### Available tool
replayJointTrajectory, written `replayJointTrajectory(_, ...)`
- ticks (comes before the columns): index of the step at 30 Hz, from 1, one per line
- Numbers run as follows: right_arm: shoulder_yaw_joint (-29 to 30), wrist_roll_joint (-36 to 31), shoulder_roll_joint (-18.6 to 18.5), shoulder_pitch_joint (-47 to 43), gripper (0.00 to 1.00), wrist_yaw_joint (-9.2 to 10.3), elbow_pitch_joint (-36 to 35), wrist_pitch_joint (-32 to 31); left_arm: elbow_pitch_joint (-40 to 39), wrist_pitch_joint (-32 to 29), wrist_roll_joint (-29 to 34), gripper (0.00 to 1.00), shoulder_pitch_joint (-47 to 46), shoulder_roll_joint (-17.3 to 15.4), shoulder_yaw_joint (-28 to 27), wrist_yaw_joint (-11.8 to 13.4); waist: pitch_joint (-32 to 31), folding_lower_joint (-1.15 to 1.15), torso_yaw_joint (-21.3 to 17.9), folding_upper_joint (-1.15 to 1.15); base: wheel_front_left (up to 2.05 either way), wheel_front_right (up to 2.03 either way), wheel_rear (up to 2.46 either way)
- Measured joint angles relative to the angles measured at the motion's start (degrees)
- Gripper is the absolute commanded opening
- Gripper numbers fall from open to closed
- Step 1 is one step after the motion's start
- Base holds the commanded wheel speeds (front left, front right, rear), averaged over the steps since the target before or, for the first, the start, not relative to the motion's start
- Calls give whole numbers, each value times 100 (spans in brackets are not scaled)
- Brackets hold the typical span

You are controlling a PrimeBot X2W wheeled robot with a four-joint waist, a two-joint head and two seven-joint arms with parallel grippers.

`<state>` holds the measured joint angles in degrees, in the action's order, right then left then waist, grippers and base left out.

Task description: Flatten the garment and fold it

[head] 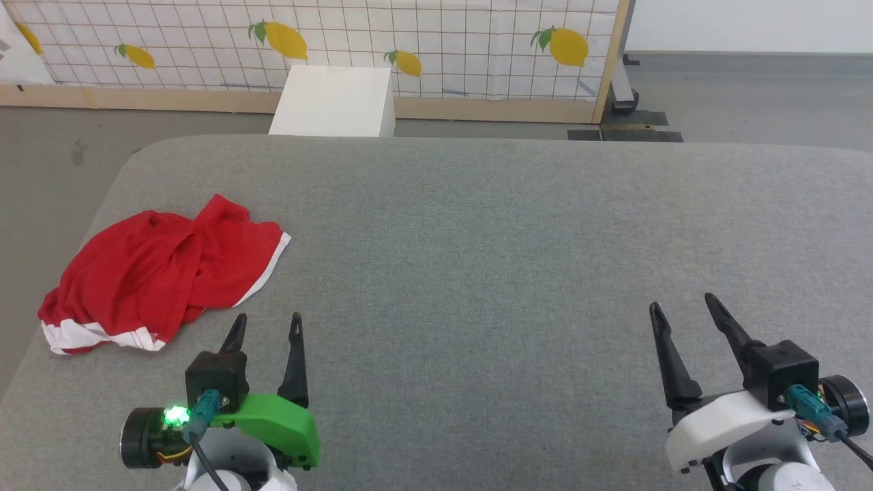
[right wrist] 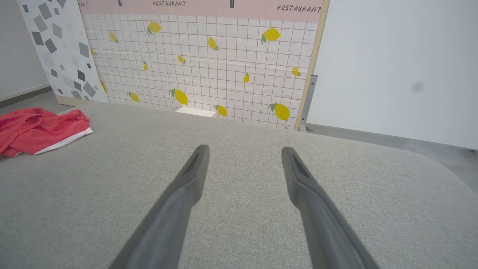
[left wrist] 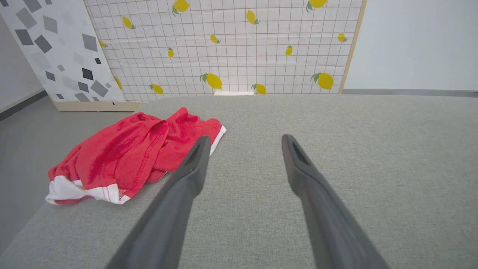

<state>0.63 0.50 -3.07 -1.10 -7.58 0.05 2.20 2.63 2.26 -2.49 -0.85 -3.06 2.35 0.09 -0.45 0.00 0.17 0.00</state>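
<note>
Item 1, garment (head: 164,273): a red heap at the left of my head view, crumpled near the left edge of the grey surface (head: 477,239) and not yet flattened. Its long axis runs lower left to upper right, with the white band at the lower-left end and the white-trimmed hem facing right.

Item 2, left jaws: lower left, spread wide, empty, just below the garment. I judge them poised for a first grasp.

Item 3, right jaws: lower right, wide, empty, well apart from the cloth.
</note>
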Motion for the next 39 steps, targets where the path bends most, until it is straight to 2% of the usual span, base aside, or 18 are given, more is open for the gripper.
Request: replayJointTrajectory(39, 103, 110, 0, -15, 100, 0, 87, 465, 220, 467, -267, 100, 5, -45, -47, -37, -80, 0, 102, 0, 0, 0, 0)
